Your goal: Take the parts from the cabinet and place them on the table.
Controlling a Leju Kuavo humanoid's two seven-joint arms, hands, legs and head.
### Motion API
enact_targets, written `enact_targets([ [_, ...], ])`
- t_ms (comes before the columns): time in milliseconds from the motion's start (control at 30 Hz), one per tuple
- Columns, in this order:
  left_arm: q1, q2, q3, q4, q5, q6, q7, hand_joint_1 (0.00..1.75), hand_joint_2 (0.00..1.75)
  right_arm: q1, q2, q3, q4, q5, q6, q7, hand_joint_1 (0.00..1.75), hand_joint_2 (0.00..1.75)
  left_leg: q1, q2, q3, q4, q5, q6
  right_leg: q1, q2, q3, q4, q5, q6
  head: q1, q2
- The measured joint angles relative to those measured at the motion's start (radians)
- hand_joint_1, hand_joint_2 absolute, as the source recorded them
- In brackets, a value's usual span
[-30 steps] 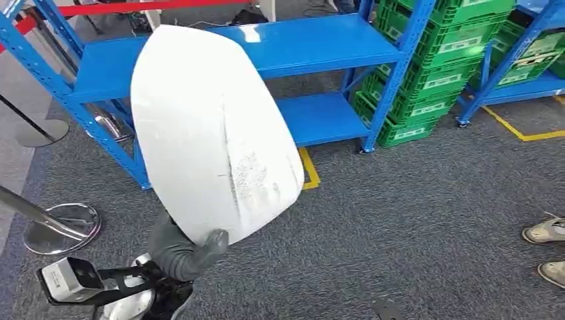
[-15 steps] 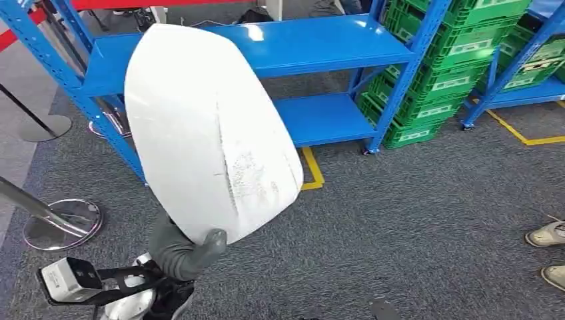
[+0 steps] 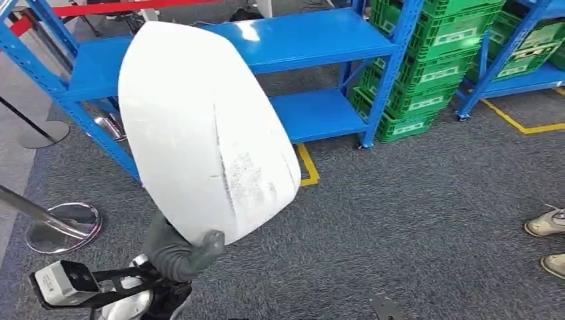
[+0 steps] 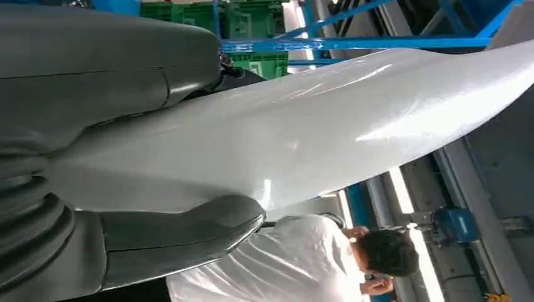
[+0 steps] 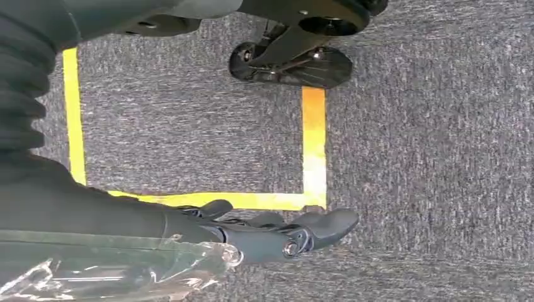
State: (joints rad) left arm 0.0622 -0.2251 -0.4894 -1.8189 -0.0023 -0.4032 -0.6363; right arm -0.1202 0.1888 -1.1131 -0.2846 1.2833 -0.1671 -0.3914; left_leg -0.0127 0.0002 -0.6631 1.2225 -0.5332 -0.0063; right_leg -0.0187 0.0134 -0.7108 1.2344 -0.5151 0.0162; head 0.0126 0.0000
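A large white curved shell part (image 3: 200, 133) stands tilted in front of me, hiding much of the blue rack behind it. My left hand (image 3: 180, 253) grips its lower edge from below. In the left wrist view the part's glossy surface (image 4: 315, 126) runs between the thick grey thumb (image 4: 182, 236) and the rest of my left hand (image 4: 94, 94). My right hand (image 5: 271, 233) hangs over the grey carpet, its fingers stretched out and holding nothing. A crumpled clear plastic film (image 5: 107, 270) lies along that arm.
A blue shelf rack (image 3: 300, 40) stands ahead with bare shelves. Stacked green crates (image 3: 426, 60) sit to its right. A chrome stanchion base (image 3: 63, 227) is at left, yellow floor tape (image 3: 308, 167) at centre, a person's shoes (image 3: 546, 223) at right. A person in white (image 4: 302, 264) is nearby.
The whole picture has shifted slightly, so the camera moved. The white part stays in my left hand at about the same tilt.
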Motion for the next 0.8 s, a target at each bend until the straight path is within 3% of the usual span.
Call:
enact_targets([
  [33, 0.0, 0.0, 0.0, -0.002, 0.0, 0.0, 0.0, 1.75, 1.75, 0.0, 0.0, 0.002, 0.0, 0.0, 0.0, 0.0, 0.0, 1.75, -0.002, 0.001, 0.01, -0.038, -0.013, 0.003, 0.007, 0.0, -0.004, 0.002, 0.001, 0.006, 0.0, 0.0],
  [67, 0.0, 0.0, 0.0, -0.003, 0.0, 0.0, 0.0, 1.75, 1.75, 0.0, 0.0, 0.002, 0.0, 0.0, 0.0, -0.001, 0.0, 1.75, -0.003, 0.001, 0.008, -0.041, -0.007, 0.002, 0.004, -0.001, -0.003, -0.011, 0.008, 0.014, 0.0, 0.0],
  [133, 0.001, 0.0, 0.0, -0.005, 0.0, 0.0, 0.0, 1.75, 1.75, 0.0, 0.0, 0.002, 0.0, 0.0, 0.0, -0.001, 0.0, 1.75, -0.003, -0.001, 0.009, -0.063, 0.01, 0.012, 0.004, -0.003, 0.007, -0.042, 0.027, 0.028, 0.001, 0.0],
  [200, 0.002, -0.002, 0.0, -0.006, 0.0, 0.0, 0.0, 1.75, 1.75, 0.001, 0.0, 0.003, 0.0, 0.0, -0.001, -0.003, 0.0, 1.75, 0.01, -0.001, 0.028, -0.106, 0.036, 0.019, 0.008, -0.005, 0.008, -0.049, 0.026, 0.037, 0.002, 0.0],
  [233, 0.002, -0.002, 0.0, -0.006, 0.0, 0.0, -0.001, 1.75, 1.75, 0.0, 0.0, 0.003, 0.0, 0.0, -0.002, -0.006, 0.0, 1.75, 0.012, 0.001, 0.033, -0.115, 0.042, 0.025, 0.009, -0.004, 0.001, -0.023, 0.001, 0.041, 0.006, 0.0],
  [300, 0.002, -0.002, 0.0, -0.006, 0.0, 0.0, -0.002, 1.75, 1.75, 0.0, 0.0, 0.003, 0.0, 0.0, -0.003, -0.011, 0.0, 1.75, 0.014, 0.002, 0.032, -0.119, 0.046, 0.026, 0.007, -0.006, -0.046, 0.087, -0.058, 0.05, 0.007, 0.0],
  [333, 0.002, -0.002, 0.0, -0.006, 0.002, 0.0, -0.002, 1.75, 1.75, 0.001, 0.0, 0.003, 0.0, 0.001, -0.003, -0.013, 0.0, 1.75, 0.014, 0.002, 0.032, -0.119, 0.046, 0.026, 0.006, -0.006, -0.068, 0.141, -0.078, 0.053, 0.008, 0.0],
  [367, 0.002, -0.002, 0.0, -0.006, 0.002, 0.0, -0.002, 1.75, 1.75, 0.001, 0.0, 0.003, 0.0, 0.002, -0.004, -0.014, 0.0, 1.75, 0.014, 0.002, 0.032, -0.119, 0.045, 0.026, 0.006, -0.006, -0.074, 0.156, -0.075, 0.055, 0.008, 0.0],
  [400, 0.002, -0.002, 0.0, -0.006, 0.003, 0.0, -0.003, 1.75, 1.75, 0.001, 0.0, 0.003, 0.0, 0.003, -0.005, -0.014, 0.0, 1.75, 0.015, 0.002, 0.033, -0.118, 0.045, 0.025, 0.006, -0.007, -0.058, 0.13, -0.051, 0.057, 0.009, 0.0],
  [467, 0.002, -0.002, 0.0, -0.006, 0.004, 0.0, -0.005, 1.75, 1.75, -0.001, 0.0, 0.004, 0.0, 0.005, -0.007, -0.016, 0.0, 1.75, 0.019, 0.001, 0.036, -0.118, 0.045, 0.022, 0.005, -0.008, 0.024, -0.019, 0.026, 0.059, 0.008, 0.0],
  [500, 0.002, -0.002, 0.0, -0.006, 0.005, 0.0, -0.007, 1.75, 1.75, -0.002, 0.0, 0.005, 0.0, 0.005, -0.007, -0.017, 0.0, 1.75, 0.02, 0.0, 0.038, -0.118, 0.044, 0.015, 0.004, -0.01, 0.06, -0.093, 0.028, 0.061, 0.008, 0.0],
  [533, 0.002, -0.002, 0.0, -0.006, 0.007, 0.0, -0.008, 1.75, 1.75, -0.005, 0.002, 0.006, 0.002, 0.005, -0.007, -0.018, 0.0, 1.75, 0.012, 0.0, 0.035, -0.118, 0.045, 0.006, 0.008, -0.008, 0.067, -0.101, 0.025, 0.056, 0.01, 0.0],
  [567, 0.003, -0.002, 0.001, -0.008, 0.008, -0.001, -0.009, 1.75, 1.75, -0.005, 0.002, 0.008, 0.001, 0.005, -0.007, -0.018, 0.0, 1.75, 0.012, -0.002, 0.036, -0.123, 0.049, 0.001, 0.009, -0.001, 0.067, -0.105, 0.032, 0.035, 0.006, 0.0],
  [633, 0.003, -0.002, 0.001, -0.01, 0.011, 0.0, -0.011, 1.75, 1.75, -0.002, 0.002, 0.011, 0.001, 0.003, -0.007, -0.018, 0.0, 1.75, 0.013, -0.002, 0.041, -0.139, 0.058, -0.01, 0.011, -0.001, 0.066, -0.111, 0.037, 0.025, 0.003, 0.0],
  [700, 0.003, -0.002, 0.002, -0.011, 0.013, 0.003, -0.011, 1.75, 1.75, -0.002, 0.002, 0.012, 0.001, 0.002, -0.006, -0.018, 0.0, 1.75, 0.012, -0.002, 0.043, -0.138, 0.052, -0.021, 0.003, -0.001, 0.071, -0.127, 0.047, 0.009, 0.002, 0.0],
  [733, 0.003, -0.001, 0.002, -0.013, 0.014, 0.006, -0.011, 1.75, 1.75, -0.003, 0.002, 0.013, 0.001, 0.0, -0.006, -0.019, 0.0, 1.75, 0.012, -0.001, 0.03, -0.114, 0.028, -0.026, 0.002, -0.001, 0.073, -0.134, 0.051, 0.003, -0.002, 0.0],
  [800, 0.004, -0.001, 0.003, -0.013, 0.016, 0.009, -0.011, 1.75, 1.75, -0.002, 0.002, 0.012, 0.001, 0.0, -0.006, -0.019, 0.0, 1.75, 0.014, -0.001, -0.04, 0.029, -0.049, -0.032, 0.002, -0.003, 0.073, -0.143, 0.056, -0.003, -0.005, 0.0],
])
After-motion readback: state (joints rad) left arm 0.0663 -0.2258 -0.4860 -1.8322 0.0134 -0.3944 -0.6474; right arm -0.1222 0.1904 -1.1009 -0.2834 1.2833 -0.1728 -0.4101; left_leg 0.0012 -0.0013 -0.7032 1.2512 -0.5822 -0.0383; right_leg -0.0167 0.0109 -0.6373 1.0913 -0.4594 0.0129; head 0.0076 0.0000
